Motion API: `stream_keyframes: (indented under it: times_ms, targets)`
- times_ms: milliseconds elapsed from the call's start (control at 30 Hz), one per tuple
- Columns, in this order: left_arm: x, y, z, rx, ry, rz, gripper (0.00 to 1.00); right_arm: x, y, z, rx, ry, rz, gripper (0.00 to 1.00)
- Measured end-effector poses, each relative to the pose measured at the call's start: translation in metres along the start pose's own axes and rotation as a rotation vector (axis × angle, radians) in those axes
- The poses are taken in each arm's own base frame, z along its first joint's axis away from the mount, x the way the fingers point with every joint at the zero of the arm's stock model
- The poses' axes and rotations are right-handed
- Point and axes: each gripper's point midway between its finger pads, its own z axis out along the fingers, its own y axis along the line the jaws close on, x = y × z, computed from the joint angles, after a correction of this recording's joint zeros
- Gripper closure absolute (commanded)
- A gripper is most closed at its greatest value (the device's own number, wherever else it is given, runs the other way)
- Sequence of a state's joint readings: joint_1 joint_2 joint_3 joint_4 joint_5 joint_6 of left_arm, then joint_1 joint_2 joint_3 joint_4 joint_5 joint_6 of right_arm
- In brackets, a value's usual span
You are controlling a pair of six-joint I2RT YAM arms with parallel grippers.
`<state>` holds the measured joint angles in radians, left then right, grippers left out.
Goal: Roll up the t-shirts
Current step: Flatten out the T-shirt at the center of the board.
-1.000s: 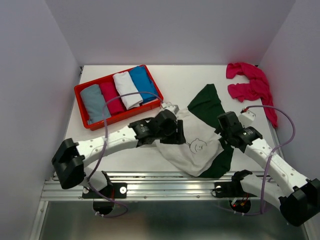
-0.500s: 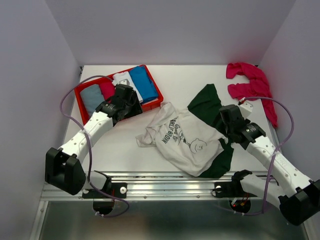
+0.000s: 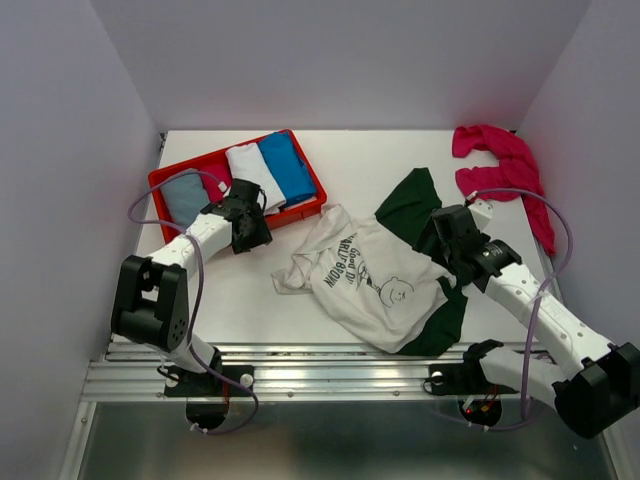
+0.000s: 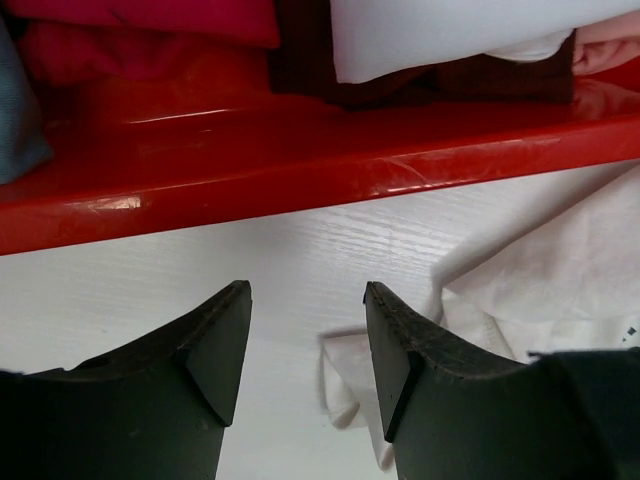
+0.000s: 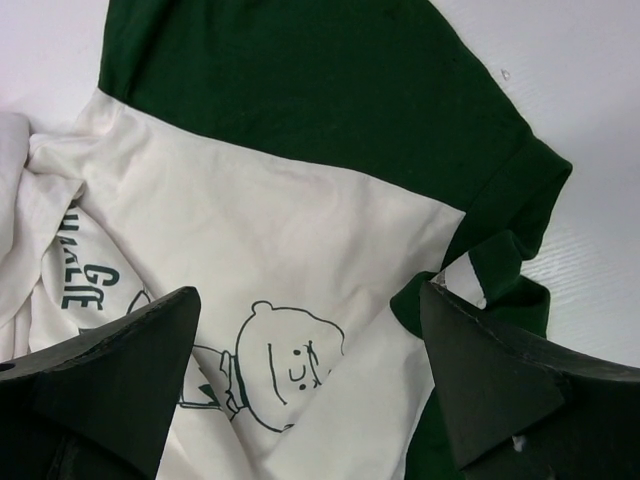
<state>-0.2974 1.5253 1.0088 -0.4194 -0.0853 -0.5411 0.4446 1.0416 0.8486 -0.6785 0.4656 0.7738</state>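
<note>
The white t-shirt with dark green sleeves lies crumpled on the table's middle, print side up; it fills the right wrist view, and an edge of it shows in the left wrist view. A magenta-pink t-shirt lies in a heap at the far right. My left gripper is open and empty over bare table beside the red tray's front wall. My right gripper is open and empty just above the white shirt's right side near the green sleeve.
The red tray at the back left holds several rolled shirts: grey, magenta, white, blue. Walls close in the table on the left, back and right. A metal rail runs along the near edge.
My left arm moved off the white shirt's left side and swung away left to the red tray's front. The shirt stayed on the table. My right gripper shifted slightly back.
</note>
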Motion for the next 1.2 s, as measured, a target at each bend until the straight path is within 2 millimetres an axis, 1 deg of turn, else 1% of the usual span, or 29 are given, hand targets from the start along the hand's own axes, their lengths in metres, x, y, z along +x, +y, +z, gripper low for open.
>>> stream_keyframes:
  times_ms: [67, 167, 267, 367, 433, 533, 600, 667, 767, 867, 967, 1067, 1200]
  targets:
    - [0.003, 0.004, 0.007, -0.020, 0.012, -0.006, 0.41, 0.001, 0.002, 0.002, -0.003, 0.007, -0.007, 0.04]
    - [0.002, 0.012, 0.016, -0.056, 0.014, -0.023, 0.41, 0.003, 0.004, 0.004, -0.008, 0.017, -0.016, 0.04]
    - [-0.006, 0.029, 0.028, -0.129, 0.014, -0.055, 0.42, 0.005, 0.006, 0.005, -0.017, 0.025, -0.021, 0.04]
    - [-0.012, 0.036, 0.038, -0.179, 0.050, -0.064, 0.42, 0.005, 0.010, 0.007, -0.030, 0.029, -0.019, 0.03]
    - [-0.022, 0.036, 0.046, -0.212, 0.053, -0.059, 0.42, 0.006, 0.012, 0.007, -0.036, 0.034, -0.018, 0.03]
    - [-0.043, 0.036, 0.054, -0.248, 0.019, -0.065, 0.42, 0.007, 0.013, 0.007, -0.040, 0.037, -0.019, 0.03]
    - [-0.059, 0.040, 0.054, -0.269, -0.006, -0.078, 0.42, 0.007, 0.012, 0.007, -0.041, 0.038, -0.023, 0.03]
    - [-0.072, 0.044, 0.054, -0.286, -0.022, -0.088, 0.42, 0.007, 0.012, 0.007, -0.041, 0.038, -0.026, 0.03]
    - [-0.088, 0.049, 0.052, -0.311, -0.038, -0.088, 0.42, 0.007, 0.012, 0.007, -0.042, 0.038, -0.030, 0.03]
    - [-0.099, 0.052, 0.051, -0.331, -0.048, -0.076, 0.42, 0.007, 0.014, 0.007, -0.049, 0.038, -0.028, 0.03]
    - [-0.105, 0.055, 0.052, -0.350, -0.058, -0.069, 0.42, 0.007, 0.015, 0.007, -0.054, 0.040, -0.026, 0.03]
    - [-0.107, 0.064, 0.051, -0.370, -0.069, -0.078, 0.42, 0.007, 0.016, 0.007, -0.058, 0.043, -0.025, 0.03]
    - [-0.102, 0.089, 0.049, -0.412, -0.082, -0.124, 0.43, 0.008, 0.017, 0.006, -0.067, 0.049, -0.024, 0.03]
